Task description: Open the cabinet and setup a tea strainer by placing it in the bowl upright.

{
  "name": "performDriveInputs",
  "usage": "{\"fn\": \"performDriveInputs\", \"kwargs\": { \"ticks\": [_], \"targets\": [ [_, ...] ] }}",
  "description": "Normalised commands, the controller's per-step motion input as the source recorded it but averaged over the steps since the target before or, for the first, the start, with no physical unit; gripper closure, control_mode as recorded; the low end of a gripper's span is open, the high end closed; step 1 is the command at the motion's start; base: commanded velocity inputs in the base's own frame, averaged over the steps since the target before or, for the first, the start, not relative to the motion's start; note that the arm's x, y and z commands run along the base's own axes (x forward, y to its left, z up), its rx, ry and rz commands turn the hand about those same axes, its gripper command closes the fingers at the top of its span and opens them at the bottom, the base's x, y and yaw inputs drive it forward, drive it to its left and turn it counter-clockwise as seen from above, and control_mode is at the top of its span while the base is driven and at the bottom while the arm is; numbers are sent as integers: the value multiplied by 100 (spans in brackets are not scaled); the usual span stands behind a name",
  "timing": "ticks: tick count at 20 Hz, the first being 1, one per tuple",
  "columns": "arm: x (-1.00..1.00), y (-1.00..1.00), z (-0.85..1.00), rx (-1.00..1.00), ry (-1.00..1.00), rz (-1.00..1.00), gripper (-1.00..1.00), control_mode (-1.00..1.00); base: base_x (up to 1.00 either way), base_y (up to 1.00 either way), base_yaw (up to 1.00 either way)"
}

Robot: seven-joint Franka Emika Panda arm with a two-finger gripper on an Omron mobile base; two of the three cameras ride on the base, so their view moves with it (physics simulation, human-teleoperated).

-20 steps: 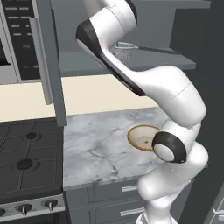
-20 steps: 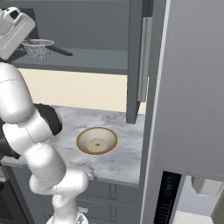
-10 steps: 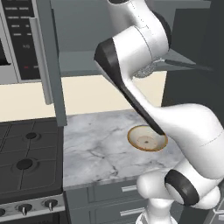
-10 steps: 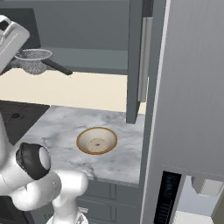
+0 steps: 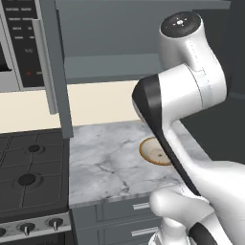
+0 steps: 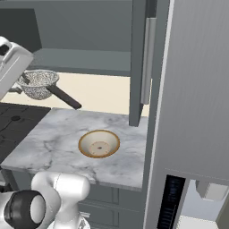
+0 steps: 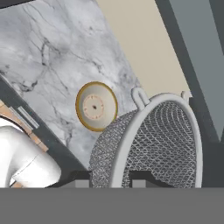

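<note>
My gripper [image 6: 20, 82] is shut on the rim of the tea strainer [image 6: 39, 83], a round silver mesh basket with a dark handle sticking out to the right. It hangs above the left part of the marble counter [image 6: 53, 138], below shelf height. In the hand view the tea strainer [image 7: 153, 144] sits between the gripper [image 7: 111, 179] finger tips. The bowl [image 6: 99, 143], brown-rimmed and pale inside, rests on the counter to the right of and below the strainer. The bowl [image 7: 96, 106] also lies beyond the mesh, and the bowl [image 5: 154, 152] is partly hidden by my arm. The cabinet [image 6: 80, 60] stands open.
The open cabinet door [image 6: 137, 62] with its silver bar handle [image 6: 147, 60] hangs over the counter's right end, the other door [image 5: 55, 72] over its left. A stove [image 5: 26, 177] adjoins the counter. Drawers [image 5: 129, 210] sit below. A tall grey panel [image 6: 197, 89] rises at right.
The arm has swung round and come down. The strainer has moved out from shelf height to lower, over the counter's left part. The bowl has stayed put.
</note>
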Motion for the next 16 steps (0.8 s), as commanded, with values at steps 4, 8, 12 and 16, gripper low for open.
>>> {"fn": "performDriveInputs", "kwargs": {
  "ticks": [4, 8, 12, 16],
  "targets": [
    [-40, -39, -65, 0, 0, -1, 100, -100, 0, 0, 0],
    [-23, -37, -59, 1, 0, -3, 100, -100, 0, 0, 0],
    [-16, -37, -57, 2, -1, -2, 100, -100, 0, 0, 0],
    [-1, -45, -54, 0, -3, 0, 100, -100, 0, 0, 0]
  ]
}}
